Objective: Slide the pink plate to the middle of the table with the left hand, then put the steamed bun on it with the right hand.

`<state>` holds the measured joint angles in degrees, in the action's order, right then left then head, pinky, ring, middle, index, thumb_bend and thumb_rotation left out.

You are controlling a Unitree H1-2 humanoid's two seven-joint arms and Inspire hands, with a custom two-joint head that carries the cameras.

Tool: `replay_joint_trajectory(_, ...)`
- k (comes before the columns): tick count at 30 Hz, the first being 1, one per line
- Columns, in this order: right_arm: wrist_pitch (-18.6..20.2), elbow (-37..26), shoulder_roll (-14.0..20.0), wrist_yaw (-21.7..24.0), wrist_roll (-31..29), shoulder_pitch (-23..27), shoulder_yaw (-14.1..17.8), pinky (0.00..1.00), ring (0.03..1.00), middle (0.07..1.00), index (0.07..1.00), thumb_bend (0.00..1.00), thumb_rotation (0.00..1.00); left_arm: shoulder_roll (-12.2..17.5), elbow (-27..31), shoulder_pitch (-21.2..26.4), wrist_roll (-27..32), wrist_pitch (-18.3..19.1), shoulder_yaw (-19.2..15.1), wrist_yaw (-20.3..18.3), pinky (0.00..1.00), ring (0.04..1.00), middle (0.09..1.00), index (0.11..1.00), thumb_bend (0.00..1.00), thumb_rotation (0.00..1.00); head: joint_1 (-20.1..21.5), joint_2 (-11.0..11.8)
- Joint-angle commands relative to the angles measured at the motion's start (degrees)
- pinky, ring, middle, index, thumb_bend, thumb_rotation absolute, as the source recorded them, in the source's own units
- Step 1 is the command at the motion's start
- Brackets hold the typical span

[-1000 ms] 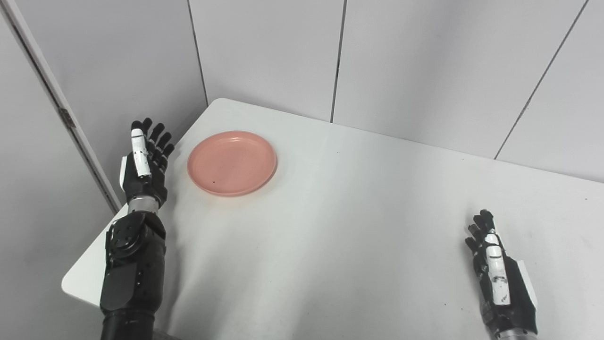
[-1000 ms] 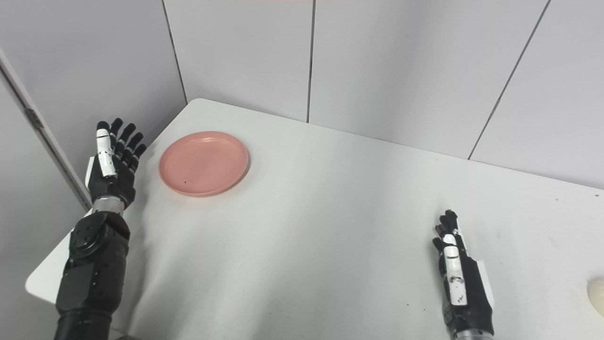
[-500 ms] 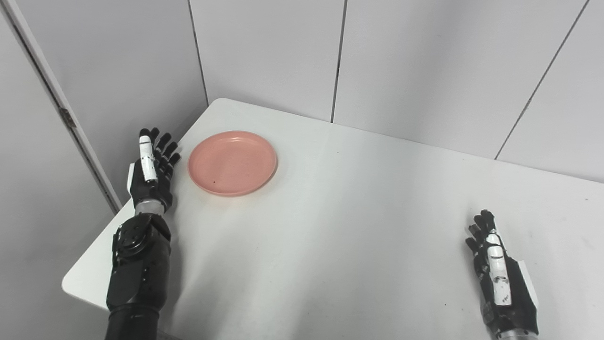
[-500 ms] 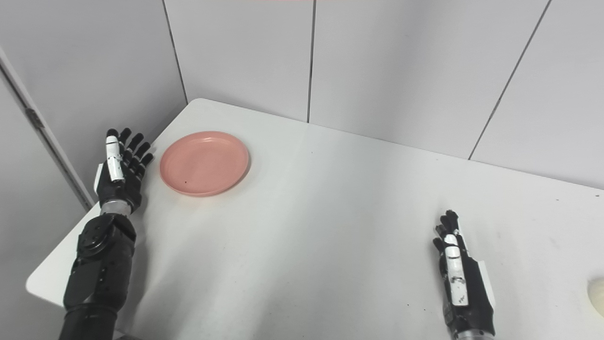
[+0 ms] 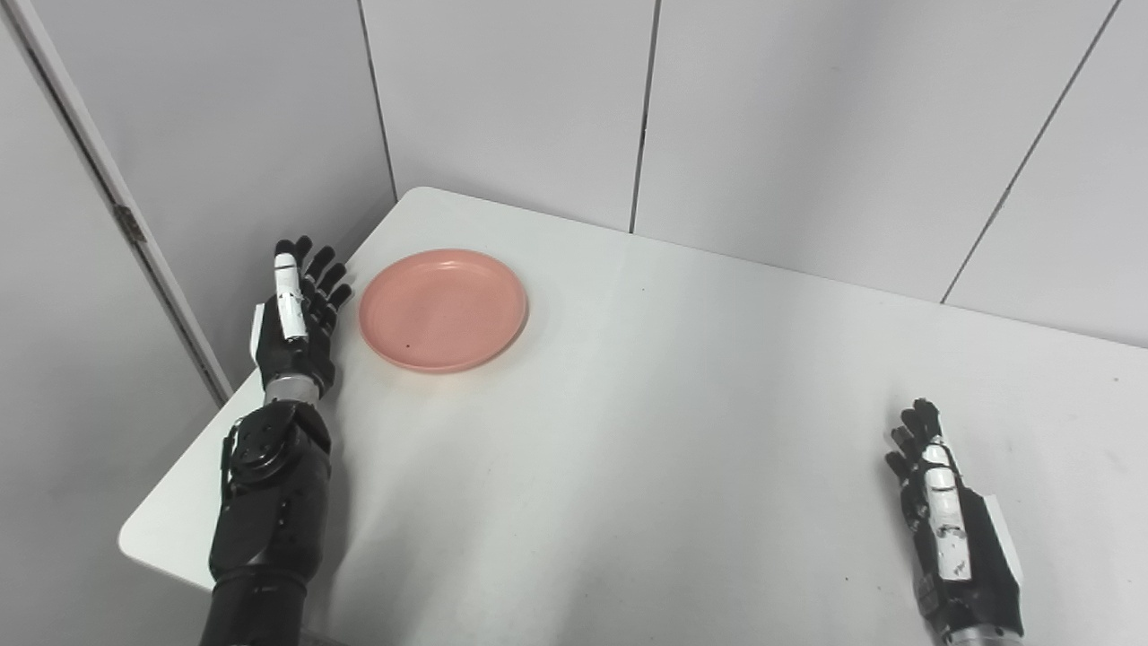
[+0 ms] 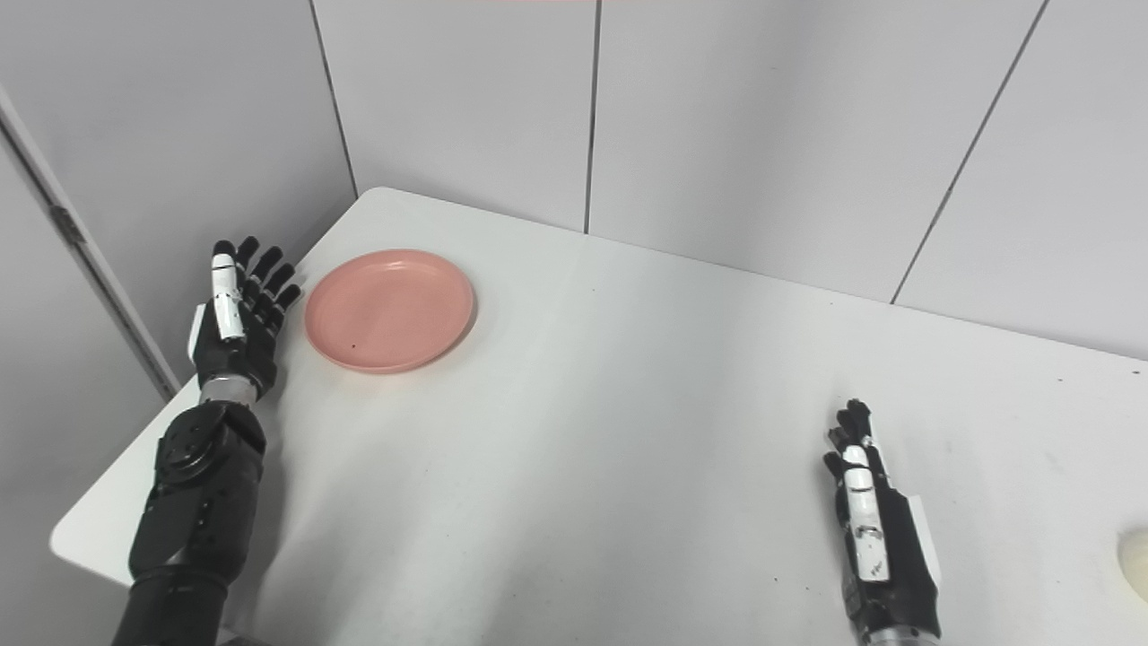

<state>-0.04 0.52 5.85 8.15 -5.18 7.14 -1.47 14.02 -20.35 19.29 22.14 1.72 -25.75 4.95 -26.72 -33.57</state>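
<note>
left hand [image 6: 235, 334] open beside pink plate [image 6: 389, 309]; steamed bun [image 6: 1136, 563] at right edge.

You will find no readable text, label, brand, number or sign anywhere here: the pink plate [image 5: 443, 309], the white table [image 5: 682, 431], the grey wall panels [image 5: 789, 117] and both hands carry no legible markings.

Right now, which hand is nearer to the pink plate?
Left. The left hand is open just beside the left edge of the pink plate, not touching it. The right hand rests open far away, near the table's front right.
</note>
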Motion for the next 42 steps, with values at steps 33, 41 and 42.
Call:
replay_joint_trajectory(33,0.6,-1.1,-0.7,-0.8,2.4,-1.5,-0.1,1.0,0.994,1.0,1.0,0.22,1.0,-5.7,0.3,1.7,1.5,6.3,8.7,-4.8,0.89,0.882,0.893,0.887,0.49,1.0,3.1,-1.5)
replay_joint_trajectory(41,0.1,-1.2,-0.9,-0.6,2.4,-1.6,-0.4,1.0,0.988,0.998,1.0,0.22,1.0,-7.6,2.9,0.8,1.3,9.2,11.3,-6.1,0.87,0.879,0.891,0.889,0.49,1.0,4.9,-2.4)
replay_joint_trajectory(42,-0.1,-1.1,-0.9,-0.6,2.5,-1.6,-0.4,1.0,0.986,0.997,1.0,0.22,1.0,-7.8,3.2,0.7,1.2,9.5,11.7,-6.4,0.86,0.88,0.893,0.892,0.49,1.0,5.4,-2.5)
